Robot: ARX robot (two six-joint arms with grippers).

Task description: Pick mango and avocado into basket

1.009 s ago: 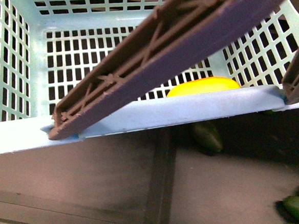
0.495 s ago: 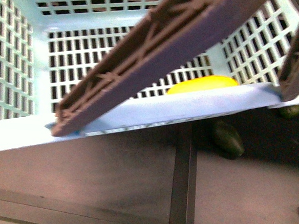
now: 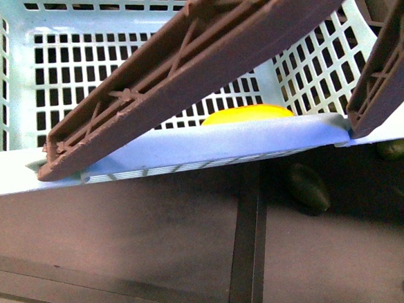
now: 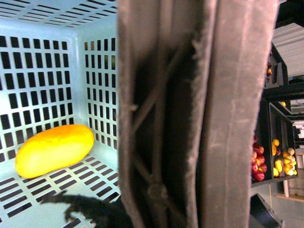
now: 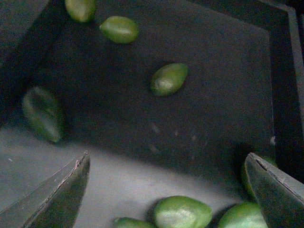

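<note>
- My right gripper [image 5: 167, 159] hangs with its 2 fingers [image 5: 57, 194] spread wide apart and nothing between them, above a dark bin [image 5: 213, 95] of green fruit.
- The avocado [image 5: 43, 114], darker and duller than the rest, lies alone close to the bin's wall, well clear of my fingers.
- In the front view the avocado [image 3: 308, 188] lies on the dark surface outside the basket [image 3: 209, 148], near its front rim.
- Lighter green avocados [image 5: 169, 79] lie scattered about. 3 lie apart from one another on the open floor of the bin, and at least 3 more are bunched close under my open fingers.
- The mango [image 4: 54, 149] lies on its side on the basket's slotted floor, near a corner. It touches nothing else that I can see. From the front, only its yellow top shows over the rim.
- The basket's 2 brown ribbed handles [image 3: 186, 74] lean across the front view. 1 of them fills much of the left wrist view.
- My left gripper I cannot judge. Only a dark ragged shape [image 4: 90, 209] shows in front of the basket floor, and I cannot tell whether the jaws are apart or together.
</note>
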